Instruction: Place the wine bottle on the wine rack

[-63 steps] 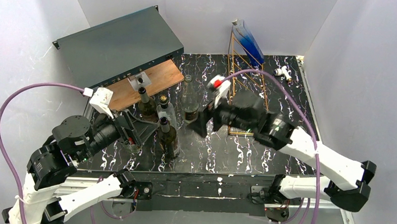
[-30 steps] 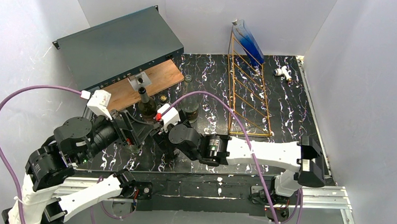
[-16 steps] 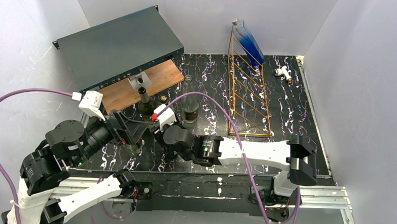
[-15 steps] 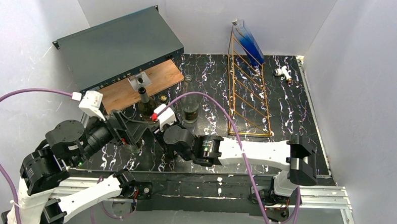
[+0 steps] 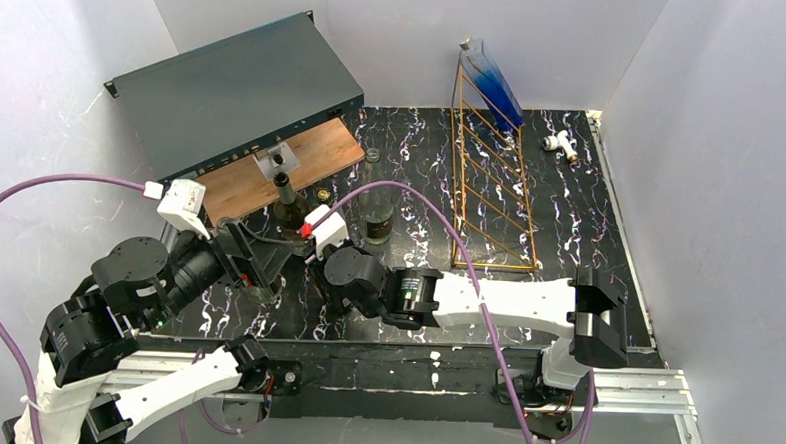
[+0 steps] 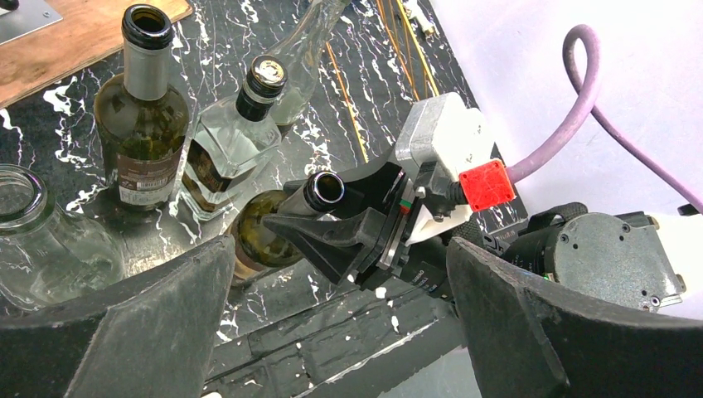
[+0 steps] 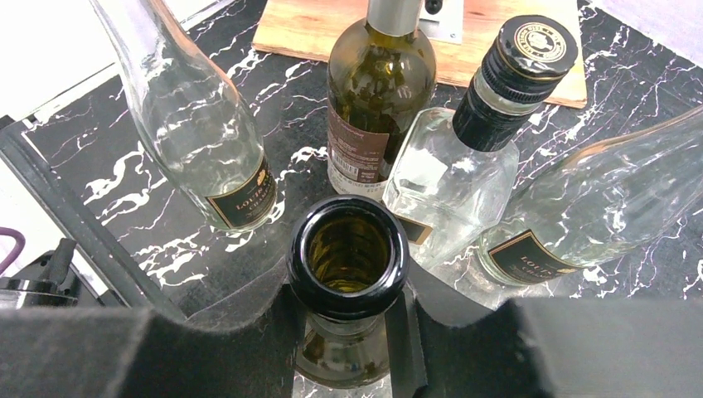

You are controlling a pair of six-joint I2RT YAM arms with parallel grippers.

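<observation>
1. Top view. The right gripper (image 5: 321,275) reaches across to a group of bottles (image 5: 291,213) at the left middle of the table (image 5: 568,240). The left gripper (image 5: 260,259) sits just beside the group, facing it. The wine rack (image 5: 491,186) stands well apart at the far right. A blue bottle (image 5: 495,86) lies on its top rungs, and the rungs below look free.

2. Top view, surroundings. The table top is black with white veining, and plain white walls (image 5: 713,146) close it in. A grey box (image 5: 235,90) leans at the far left over a wooden board (image 5: 302,158).

3. Left wrist view. The left gripper is spread wide and grasps nothing. I judge it is held back so that its camera gives me a side check. The right gripper is clamped on the neck of the wine bottle (image 6: 257,240), which stands upright on the table at the near edge of the group.

4. Right wrist view. The fingers (image 7: 249,340) close on the neck just under the lip of the open mouth. I judge this hold is chosen because the neck is the only part clear of the neighbours, and the lip stops slipping. A capped square bottle (image 7: 464,157) stands just beside it, so the lift should go straight up.
</observation>
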